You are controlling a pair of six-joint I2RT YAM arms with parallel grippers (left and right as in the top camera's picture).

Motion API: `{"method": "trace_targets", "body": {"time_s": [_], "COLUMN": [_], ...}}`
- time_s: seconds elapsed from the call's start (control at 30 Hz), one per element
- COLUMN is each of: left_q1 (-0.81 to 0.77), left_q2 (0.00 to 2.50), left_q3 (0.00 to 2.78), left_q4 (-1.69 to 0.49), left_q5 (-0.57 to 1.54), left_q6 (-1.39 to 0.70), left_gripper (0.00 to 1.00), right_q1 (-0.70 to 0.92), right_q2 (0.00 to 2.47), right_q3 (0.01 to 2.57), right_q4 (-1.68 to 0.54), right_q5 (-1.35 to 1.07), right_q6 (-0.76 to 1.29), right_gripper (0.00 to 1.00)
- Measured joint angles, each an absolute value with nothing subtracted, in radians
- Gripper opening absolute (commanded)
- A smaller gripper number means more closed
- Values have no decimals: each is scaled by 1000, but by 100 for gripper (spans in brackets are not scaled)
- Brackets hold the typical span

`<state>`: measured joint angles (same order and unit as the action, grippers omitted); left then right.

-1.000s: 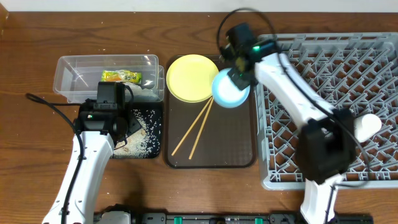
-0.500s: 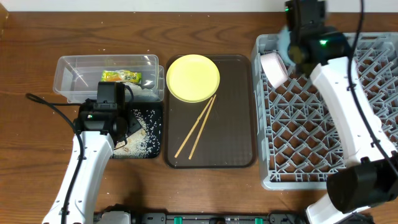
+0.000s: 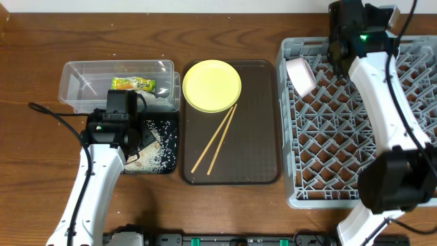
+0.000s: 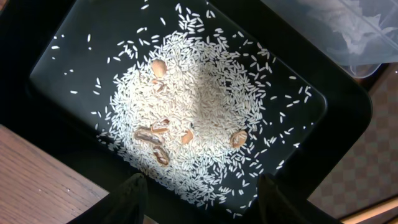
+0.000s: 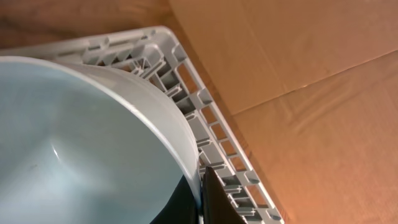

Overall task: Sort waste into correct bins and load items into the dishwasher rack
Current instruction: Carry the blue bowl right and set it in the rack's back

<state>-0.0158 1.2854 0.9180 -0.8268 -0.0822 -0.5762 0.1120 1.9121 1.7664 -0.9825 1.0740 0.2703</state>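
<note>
Overhead, the large square light-grey plastic dishwasher rack (image 3: pixel 355 137) takes up the right side of the table, my right arm stretched to its far corner. Beside it, the dark brown serving tray (image 3: pixel 259 157) acts as the staging ground for what is not yet loaded. Left of that, the clear plastic rectangular tub (image 3: pixel 75 75) and the shallow black rectangular tray (image 4: pixel 348 124) sit side by side, one bin for dry rubbish and one for food scraps, as I judge it. The yellow round plate (image 3: pixel 212 85) waits flat at the brown tray's far end. The light blue bowl (image 5: pixel 81 137) is at the rack's corner, turned on edge against the lattice wall in the right wrist view. My right pincer (image 5: pixel 200 202) is clamped on its rim, and I judge the tilt is meant to stand it between the pegs. From above, my arm hides it. A white cup (image 3: pixel 300 75) already leans on its side near the rack's far left edge. Two thin wooden chopsticks (image 3: pixel 215 140) lie in a narrow V on the brown tray, upper ends just beside the plate. The small green-and-yellow snack wrapper (image 3: pixel 133 83) lies in the tub. Loose white rice grains (image 4: pixel 193 106), with a few brown nut-like scraps (image 4: pixel 152 134), are heaped in the black tray. My left pincer (image 4: pixel 205 202) hangs over them, spread and empty.
</note>
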Motion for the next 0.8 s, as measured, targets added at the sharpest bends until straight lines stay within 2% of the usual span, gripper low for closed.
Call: {"method": "trace_targets", "body": {"time_s": [0.33, 0.8], "left_q1": [-16, -16], "left_q2": [1285, 1285], "left_q3": [918, 918], "left_q4": [-827, -827], "left_q5": [-82, -82], "left_q6": [-577, -577], "left_gripper": [59, 60], "right_q1": [110, 120], "right_q2": [2056, 2100], "right_q3": [1766, 1766], "right_q4": [-981, -979], "right_q5": [1104, 1166], "right_q6": [346, 368], "right_gripper": [1, 1]}}
